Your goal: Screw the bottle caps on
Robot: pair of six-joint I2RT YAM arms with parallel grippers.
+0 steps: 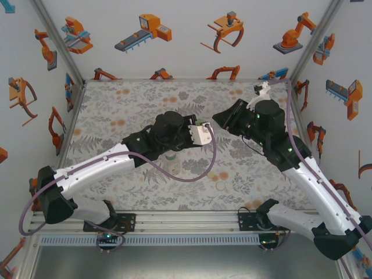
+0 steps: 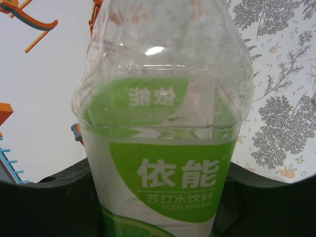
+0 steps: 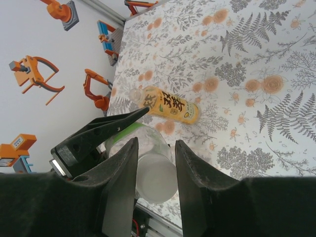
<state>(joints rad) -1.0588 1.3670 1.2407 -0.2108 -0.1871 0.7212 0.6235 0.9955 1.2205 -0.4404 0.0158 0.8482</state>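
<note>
My left gripper point(image 2: 158, 207) is shut on a clear bottle with a green label point(image 2: 163, 168), its black fingers point(image 2: 44, 197) pressing both sides. In the right wrist view the same bottle point(image 3: 143, 143) points its neck at the camera, topped by a white cap point(image 3: 155, 178). My right gripper point(image 3: 156, 143) is closed around that cap, one finger point(image 3: 118, 187) on each side. The yellow-orange bottle point(image 3: 168, 105) stands upright on the table beyond. From above, the left gripper point(image 1: 200, 127) and right gripper point(image 1: 225, 119) meet at mid-table.
Two pale loose caps point(image 1: 222, 176) point(image 1: 221, 186) lie on the floral table in front of the right arm. A small greenish round thing point(image 1: 170, 156) sits partly under the left forearm. White walls with orange robot pictures point(image 1: 145, 32) enclose the table.
</note>
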